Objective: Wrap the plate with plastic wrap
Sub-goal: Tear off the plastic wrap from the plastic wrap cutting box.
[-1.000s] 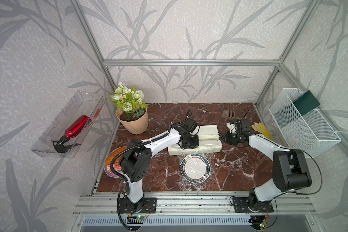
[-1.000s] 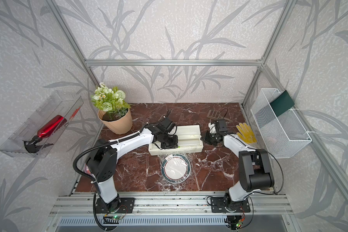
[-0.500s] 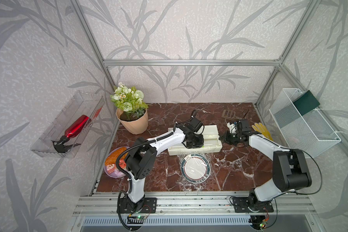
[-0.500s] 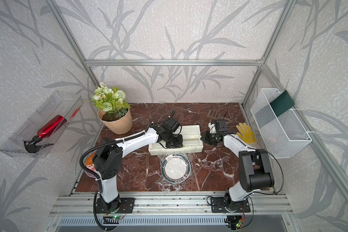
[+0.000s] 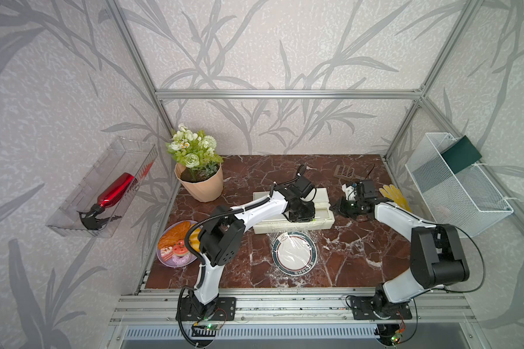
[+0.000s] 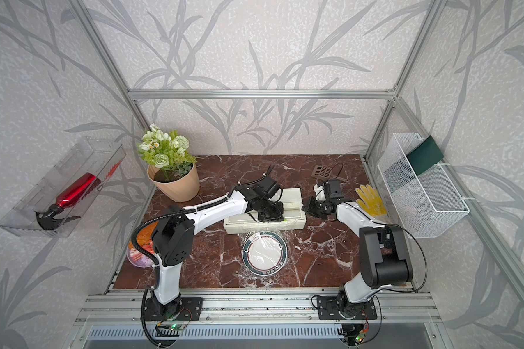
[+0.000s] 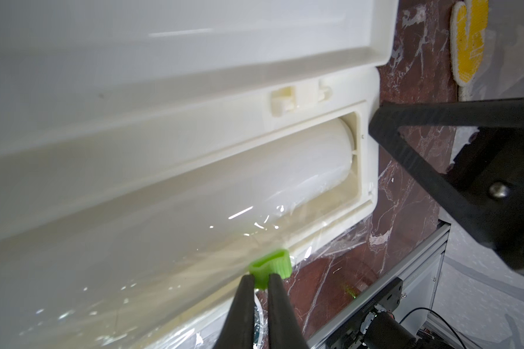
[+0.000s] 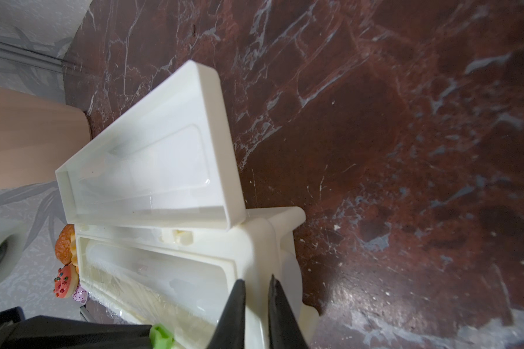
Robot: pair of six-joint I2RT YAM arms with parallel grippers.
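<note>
Left tool (image 7: 260, 276) pinches tab (image 7: 272, 263) near box's (image 5: 266, 228) right end in a top view; right tool (image 8: 256, 282) clamps that end; wrap (image 5: 294, 252) drapes plate (image 5: 294, 272) below.

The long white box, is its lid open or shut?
Open. The lid of the white box is swung back, and the roll inside shows.

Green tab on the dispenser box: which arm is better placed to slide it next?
Left. The left hand pinches the green tab; the right hand clamps the end of the dispenser box, likely steadying it.
</note>
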